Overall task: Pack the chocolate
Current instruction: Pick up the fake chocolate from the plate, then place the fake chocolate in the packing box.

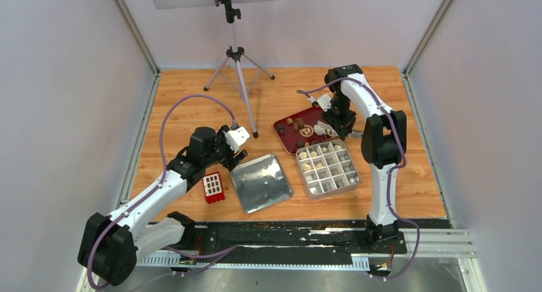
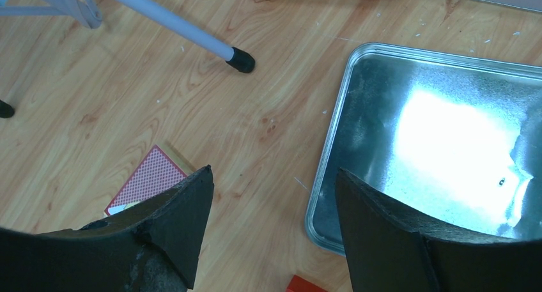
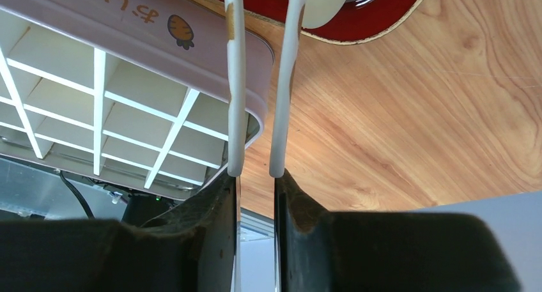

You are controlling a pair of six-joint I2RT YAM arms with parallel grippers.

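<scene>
Black fingers (image 3: 217, 206) of the right gripper (image 3: 257, 177) fill the bottom of the right wrist view. They are pressed narrowly onto a pair of white tongs (image 3: 234, 81) whose two blades run up the middle of the frame. At the blade tips, at the top edge, the tongs' own broad cream-white end shows over the red tray (image 3: 390, 14). Whether it already holds a piece I cannot tell. Just left of the blades, the divided box (image 3: 128, 33) takes the upper left of this frame, and the cells shown there look bare. In the overhead view, right of centre, some of the chocolate lies loose on the tray, mostly dark pieces (image 1: 299, 123). Just below them, packed pieces (image 1: 307, 167) rest in some cells of the box.

The step in hand looks like picking up a piece and carrying it to a free cell. To do it well, I would:
- hold the squeeze on the tongs even, since a rounded piece could pop out if the pressure shifts;
- raise the tips above the box wall before crossing it;
- centre them over one cell and lower them inside;
- then ease the squeeze only a little.

Further out, at lower centre of the overhead frame, a silver lid (image 1: 261, 183) lies on the wooden table (image 1: 422, 190), with a red block (image 1: 213, 187) to its left. The left gripper (image 2: 275, 177) hangs over the gap between them, jaws wide and holding nothing.
</scene>
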